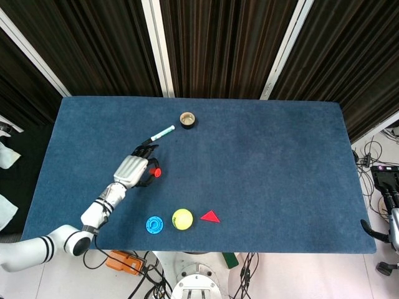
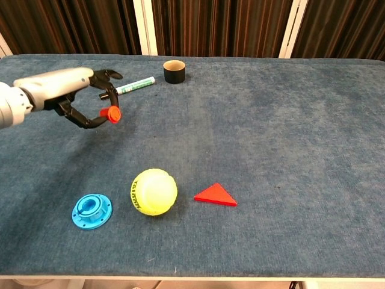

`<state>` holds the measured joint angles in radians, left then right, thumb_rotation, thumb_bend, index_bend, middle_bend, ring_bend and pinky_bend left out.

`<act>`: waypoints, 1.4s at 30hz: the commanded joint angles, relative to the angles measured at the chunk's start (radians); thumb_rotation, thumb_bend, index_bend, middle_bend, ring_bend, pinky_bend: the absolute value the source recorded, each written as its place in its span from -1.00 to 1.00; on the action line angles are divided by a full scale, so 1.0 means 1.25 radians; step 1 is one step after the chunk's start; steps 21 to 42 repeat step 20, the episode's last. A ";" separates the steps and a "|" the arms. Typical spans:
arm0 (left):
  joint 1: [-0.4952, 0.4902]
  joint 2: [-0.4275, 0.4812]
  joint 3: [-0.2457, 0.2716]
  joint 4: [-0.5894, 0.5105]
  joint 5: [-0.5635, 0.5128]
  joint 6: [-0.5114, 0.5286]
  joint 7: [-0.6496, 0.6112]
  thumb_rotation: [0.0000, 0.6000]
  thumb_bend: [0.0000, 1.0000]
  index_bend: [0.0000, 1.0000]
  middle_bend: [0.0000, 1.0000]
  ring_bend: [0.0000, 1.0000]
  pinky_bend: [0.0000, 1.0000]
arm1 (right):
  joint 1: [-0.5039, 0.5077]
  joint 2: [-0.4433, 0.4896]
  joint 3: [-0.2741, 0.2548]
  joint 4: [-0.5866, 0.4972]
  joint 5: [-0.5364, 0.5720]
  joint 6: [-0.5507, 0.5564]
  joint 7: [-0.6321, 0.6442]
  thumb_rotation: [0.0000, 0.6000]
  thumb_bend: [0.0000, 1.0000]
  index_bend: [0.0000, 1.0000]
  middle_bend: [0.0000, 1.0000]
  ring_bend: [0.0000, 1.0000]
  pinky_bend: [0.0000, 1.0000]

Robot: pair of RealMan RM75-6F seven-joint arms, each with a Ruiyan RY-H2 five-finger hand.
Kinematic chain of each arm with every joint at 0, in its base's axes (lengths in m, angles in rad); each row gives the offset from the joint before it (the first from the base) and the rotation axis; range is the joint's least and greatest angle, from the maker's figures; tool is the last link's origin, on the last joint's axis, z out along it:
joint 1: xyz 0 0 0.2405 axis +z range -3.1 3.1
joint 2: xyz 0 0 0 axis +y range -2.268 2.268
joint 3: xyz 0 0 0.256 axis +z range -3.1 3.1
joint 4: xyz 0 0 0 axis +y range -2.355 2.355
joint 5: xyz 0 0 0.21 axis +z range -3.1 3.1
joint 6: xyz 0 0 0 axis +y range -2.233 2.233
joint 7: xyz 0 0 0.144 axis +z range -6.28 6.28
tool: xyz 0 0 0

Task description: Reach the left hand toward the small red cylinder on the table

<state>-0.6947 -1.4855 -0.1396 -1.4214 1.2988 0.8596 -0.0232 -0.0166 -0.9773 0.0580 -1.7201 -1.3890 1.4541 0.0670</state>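
Note:
The small red cylinder (image 2: 111, 114) (image 1: 157, 172) is pinched between the thumb and a fingertip of my left hand (image 2: 72, 91) (image 1: 134, 168), over the left part of the blue table (image 2: 289, 120). It looks raised a little above the cloth. The other fingers curl over it, toward the marker. My right hand (image 1: 388, 205) shows only partly at the far right edge of the head view, off the table; how its fingers stand is unclear.
A green-and-white marker (image 2: 135, 86) lies just beyond the left hand. A brown ring (image 2: 174, 71) stands behind it. Nearer the front edge are a blue disc (image 2: 92, 211), a yellow tennis ball (image 2: 153, 191) and a flat red triangle (image 2: 215, 195).

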 commanded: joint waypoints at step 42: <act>-0.055 0.701 -0.024 -0.418 0.495 0.108 -1.100 1.00 -0.15 0.04 -1.00 -1.00 -0.94 | 0.001 -0.002 -0.008 -0.010 -0.017 0.000 -0.011 1.00 -0.20 -0.62 -0.73 -0.92 -1.00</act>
